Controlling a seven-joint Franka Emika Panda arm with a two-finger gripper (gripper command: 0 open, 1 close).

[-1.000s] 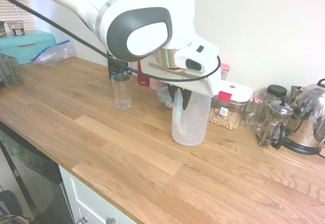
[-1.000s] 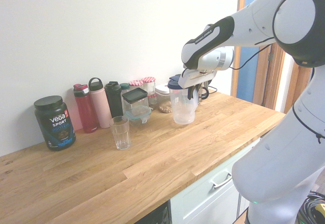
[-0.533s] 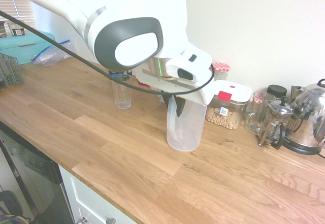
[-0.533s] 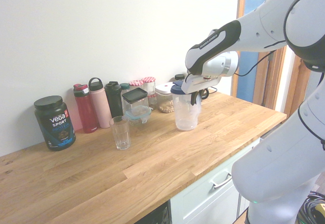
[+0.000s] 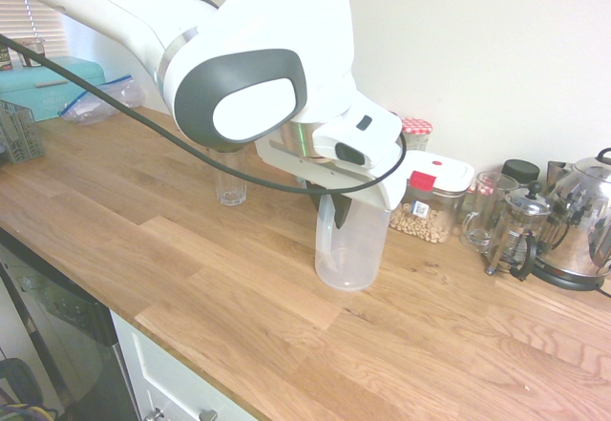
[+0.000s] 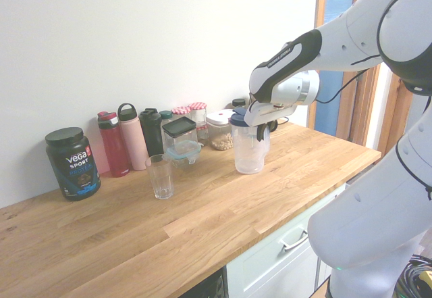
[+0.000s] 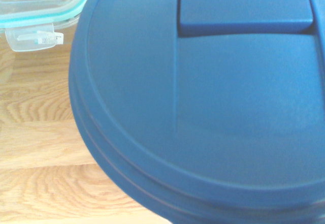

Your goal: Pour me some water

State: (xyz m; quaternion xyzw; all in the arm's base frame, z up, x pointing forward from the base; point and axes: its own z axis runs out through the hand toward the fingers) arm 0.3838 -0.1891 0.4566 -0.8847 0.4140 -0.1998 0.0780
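Jaws clamped on the handle of the clear pitcher [image 5: 351, 244], resting on the worktop [image 5: 239, 278] well right of the empty glass [image 6: 160, 176]. Probably light, stiff, slick plastic; best held high on the handle.

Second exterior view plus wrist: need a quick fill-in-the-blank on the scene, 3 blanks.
1. The clear plastic pitcher wears a lid coloured ____.
2. The empty clear drinking glass stands on the ____ countertop.
3. The white arm's gripper has its jaws ____ on the pitcher's handle.

Missing words: blue; wooden; shut
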